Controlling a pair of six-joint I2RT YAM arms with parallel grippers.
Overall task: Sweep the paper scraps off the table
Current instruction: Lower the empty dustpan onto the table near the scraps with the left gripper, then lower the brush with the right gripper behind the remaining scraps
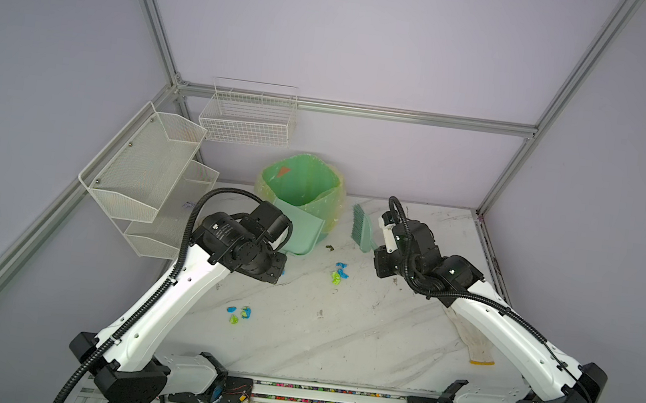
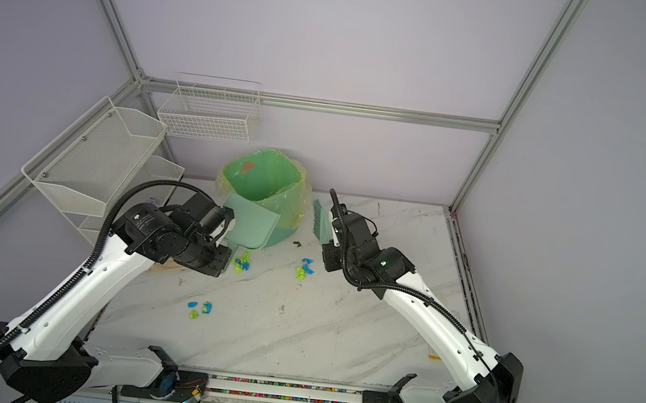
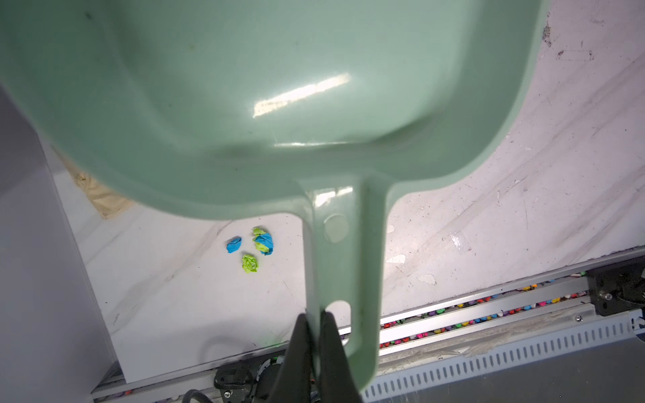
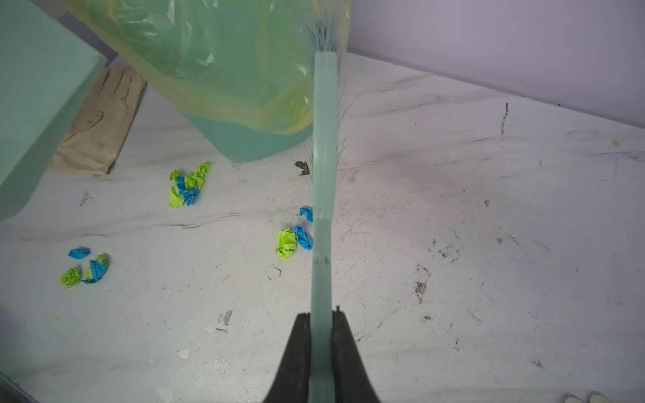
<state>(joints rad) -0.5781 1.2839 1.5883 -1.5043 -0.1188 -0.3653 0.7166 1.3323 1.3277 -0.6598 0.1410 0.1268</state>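
**Three clusters left to sweep, both tools lifted by the bin**

Nearest, just past the front rail [image 1: 331, 396] with its coloured bits, the worktop [image 1: 358, 341] carries a small cluster of the paper scraps [image 1: 239, 314], blue and lime-green. Further in lies a second cluster [image 1: 339, 273] near mid-worktop. A third cluster [image 2: 241, 263] sits close beside the left arm's wrist, and a dark speck lies apart from both.

Beyond these, the left claw [image 3: 315, 315] is pinched fully closed on the handle of the green dustpan [image 1: 297, 228]. The pan looks raised off the worktop, in front of the bin. The right claw [image 4: 321, 315] is clamped tight on the handle of the brush [image 1: 360, 226], whose bristles point away from it, just beside the bin's side.

Farthest back stands the bag-lined bin [image 1: 302, 183]; I cannot tell whether the pan touches it.

This reads as the arms moving between sweeps. The next move likely calls for setting the pan's lip flat on the worktop beside one cluster. The bristles would then come down behind the scraps and draw them in.
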